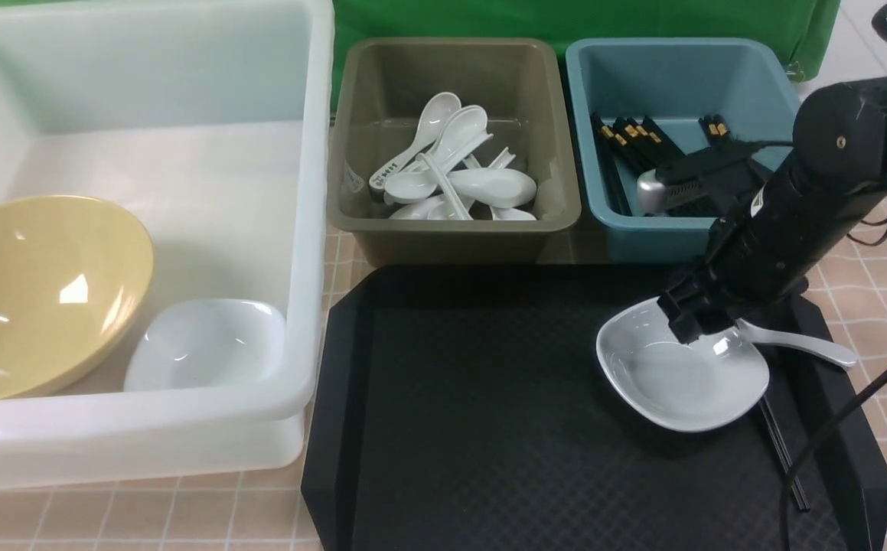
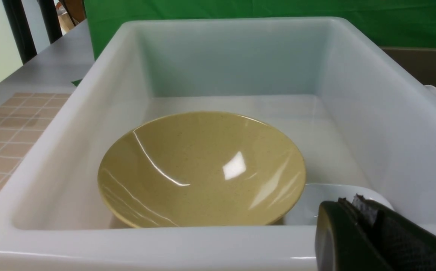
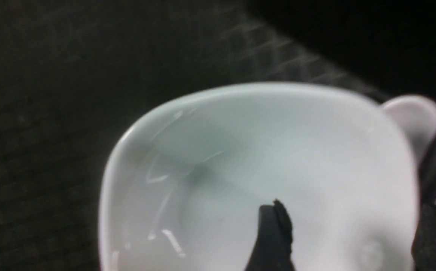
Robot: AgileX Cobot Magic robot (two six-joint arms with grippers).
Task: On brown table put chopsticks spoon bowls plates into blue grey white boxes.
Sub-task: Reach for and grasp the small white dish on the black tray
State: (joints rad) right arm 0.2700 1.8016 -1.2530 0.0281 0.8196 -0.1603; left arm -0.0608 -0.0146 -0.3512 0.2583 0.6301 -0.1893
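Right hand (image 1: 694,327), jaws wide and empty, hung at the upper-right rim of the white plate (image 1: 673,386) on the black tray (image 1: 474,428), lower right of frame, dish spreading down-left from it; left hand (image 2: 353,210), shut, sat well apart by the white tub (image 1: 313,229).

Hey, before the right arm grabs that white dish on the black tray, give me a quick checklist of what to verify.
1. Right gripper open: ok.
2. Jaws astride the dish rim: ok, one inside, one outside.
3. Spoon clear of the grip: cannot tell.
4. Chopsticks free of the dish: cannot tell.
5. Room in the white tub behind the yellow bowl: ok.
6. Left gripper shut, holding nothing: ok.
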